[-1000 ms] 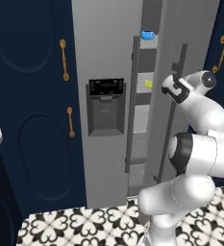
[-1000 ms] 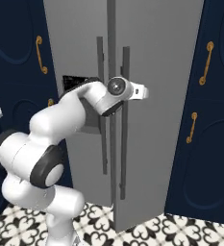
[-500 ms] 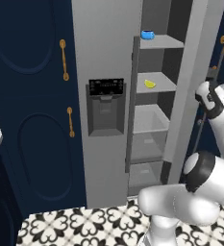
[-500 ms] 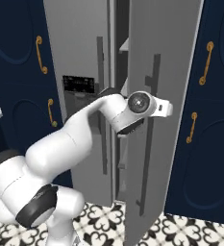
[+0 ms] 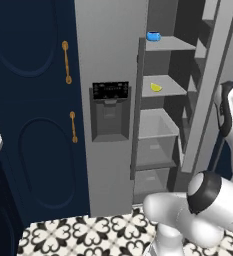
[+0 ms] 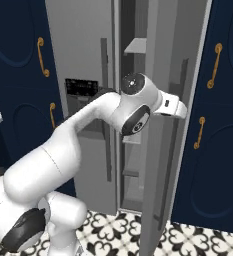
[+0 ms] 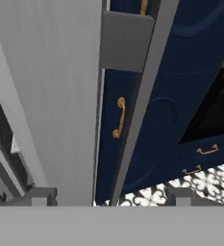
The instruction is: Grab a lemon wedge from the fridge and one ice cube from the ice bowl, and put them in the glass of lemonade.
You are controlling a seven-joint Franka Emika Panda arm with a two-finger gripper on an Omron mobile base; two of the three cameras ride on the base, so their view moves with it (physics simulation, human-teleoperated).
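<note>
Patterned black-and-white floor tile (image 5: 88,232) runs below navy cabinets (image 5: 33,125) with brass handles (image 5: 66,62). In the left base view the grey fridge (image 5: 110,50) occupies the centre; its right door (image 5: 213,85) stands swung open toward 3 o'clock, exposing the shelves. The black dispenser panel (image 5: 110,111) sits on the closed left door.

Shelf contents: the lemon wedge (image 5: 156,87) lies on the second shelf, at 12 o'clock from the drawers (image 5: 157,145). A small blue object (image 5: 153,36) rests on the shelf above, at 12 o'clock from the wedge, well apart from it.

In the hand view the gripper (image 7: 111,197) shows two fingertips (image 7: 36,196) at 6 o'clock, spread wide with nothing between them. The open door's edge (image 7: 142,96) lies ahead of the gap; contact cannot be determined.
</note>
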